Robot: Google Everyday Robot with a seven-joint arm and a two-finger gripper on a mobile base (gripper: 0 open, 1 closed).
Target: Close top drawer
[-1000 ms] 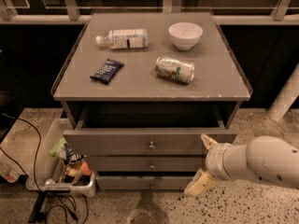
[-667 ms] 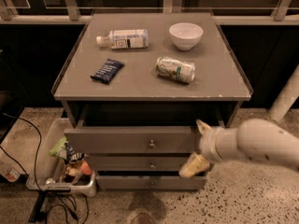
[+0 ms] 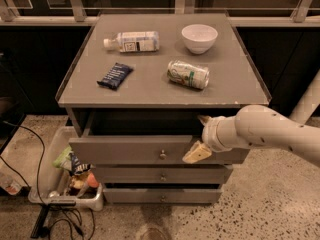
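Note:
The top drawer (image 3: 125,150) of the grey cabinet stands pulled out, its dark inside showing under the cabinet top. Its flat front has one small round knob (image 3: 162,155) at the centre. My gripper (image 3: 200,136) is at the right part of the drawer front, on the end of the white arm (image 3: 260,131) that comes in from the right. It is open: one tan fingertip (image 3: 204,119) is above the drawer's top edge and the other lies against the drawer front. It holds nothing.
On the cabinet top (image 3: 150,84) lie a plastic bottle (image 3: 132,41), a white bowl (image 3: 199,37), a tipped can (image 3: 188,74) and a dark blue packet (image 3: 115,76). Two lower drawers (image 3: 162,175) are shut. A bin (image 3: 60,186) of items and cables sit on the floor at left.
My gripper has moved left and up from beside the cabinet's lower right to the right part of the top drawer's front. The drawer is still out.

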